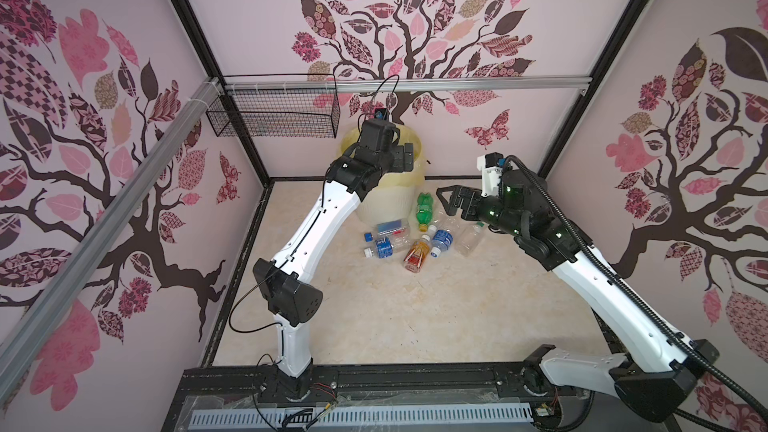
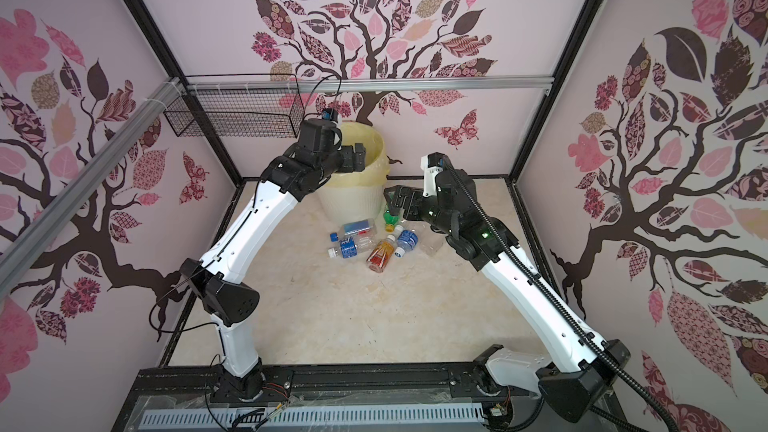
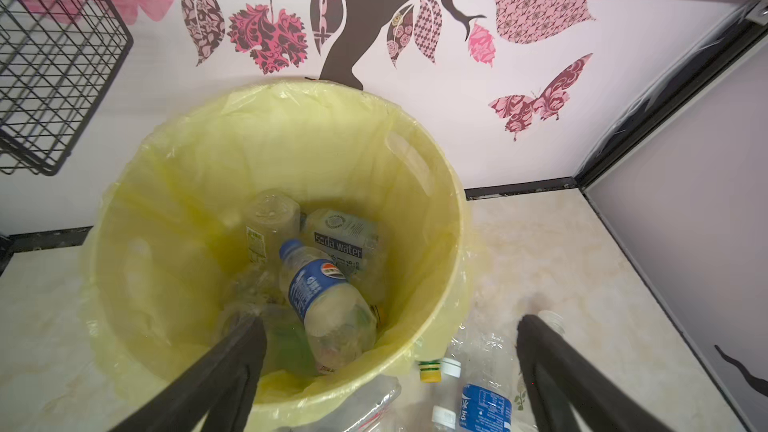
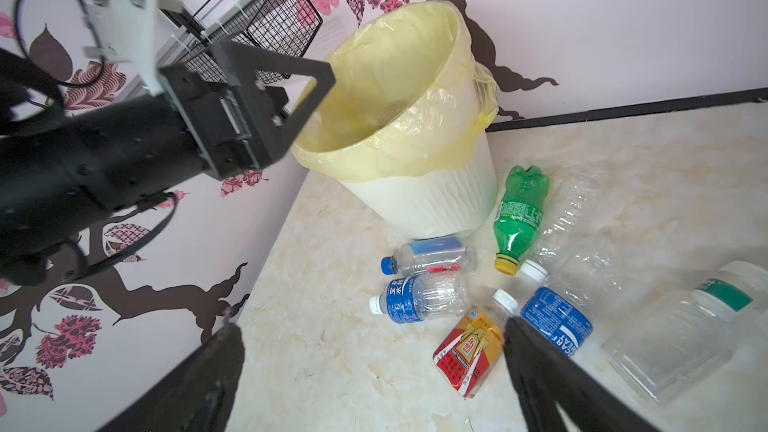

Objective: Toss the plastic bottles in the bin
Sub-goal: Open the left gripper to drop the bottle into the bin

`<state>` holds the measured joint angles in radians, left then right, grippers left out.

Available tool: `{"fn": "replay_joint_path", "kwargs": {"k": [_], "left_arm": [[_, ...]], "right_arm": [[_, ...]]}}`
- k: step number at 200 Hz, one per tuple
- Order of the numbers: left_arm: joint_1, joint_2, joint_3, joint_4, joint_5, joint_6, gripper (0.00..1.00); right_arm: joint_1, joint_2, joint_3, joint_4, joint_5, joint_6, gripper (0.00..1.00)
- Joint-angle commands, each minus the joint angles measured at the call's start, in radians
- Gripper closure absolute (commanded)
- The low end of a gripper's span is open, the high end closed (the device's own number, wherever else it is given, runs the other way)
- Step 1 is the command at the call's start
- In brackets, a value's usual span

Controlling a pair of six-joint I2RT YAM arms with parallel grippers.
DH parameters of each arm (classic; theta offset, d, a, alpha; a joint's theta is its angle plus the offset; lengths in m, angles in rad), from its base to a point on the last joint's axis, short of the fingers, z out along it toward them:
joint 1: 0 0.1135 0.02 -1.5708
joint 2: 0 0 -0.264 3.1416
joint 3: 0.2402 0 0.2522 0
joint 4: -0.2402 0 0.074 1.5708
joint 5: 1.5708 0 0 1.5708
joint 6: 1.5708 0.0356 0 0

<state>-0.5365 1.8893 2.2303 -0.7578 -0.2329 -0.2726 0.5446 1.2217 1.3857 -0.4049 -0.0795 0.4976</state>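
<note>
1. the left gripper (image 3: pixel 390 322) is held wide open, empty, above the bin (image 3: pixel 455 226).
2. a blue-label bottle (image 3: pixel 322 297) is seen inside the bin.
3. the right gripper (image 4: pixel 372 326) is held wide open, empty, above loose bottles (image 4: pixel 419 299) laid on the table (image 4: pixel 332 367) beside the bin.

I see the bin (image 4: pixel 436 201) as cream-white and ribbed, its bag (image 4: pixel 395 76) pale yellow. The green bottle (image 4: pixel 519 209) has a yellow cap, the amber-red bottle (image 4: pixel 467 351) a white one, and some clear bottles (image 4: pixel 405 299) carry blue labels. At upper left in a top view the wire basket (image 1: pixel 270 118) is black. The wall (image 1: pixel 540 126) is pale pink with brown-and-pink patterned leaves, and the tabletop (image 1: pixel 395 317) is cream marble.
</note>
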Motion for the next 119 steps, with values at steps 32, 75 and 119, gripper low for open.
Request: {"fn": "replay_joint_path", "kwargs": {"k": [32,75,119], "left_arm": [[-0.006,-0.137,-0.102,0.037,0.026,-0.022,0.03],[-0.008,-0.213,-0.166,0.019,0.036,-0.02,0.03],[-0.011,-0.349,-0.279,0.001,0.042,-0.014,0.03]], "right_arm": [[0.0,-0.053,-0.009,0.005,0.0,0.025,0.0],[0.0,-0.059,-0.037,-0.008,0.023,0.024,0.0],[0.0,-0.072,-0.075,-0.017,0.035,0.014,0.0]]}}
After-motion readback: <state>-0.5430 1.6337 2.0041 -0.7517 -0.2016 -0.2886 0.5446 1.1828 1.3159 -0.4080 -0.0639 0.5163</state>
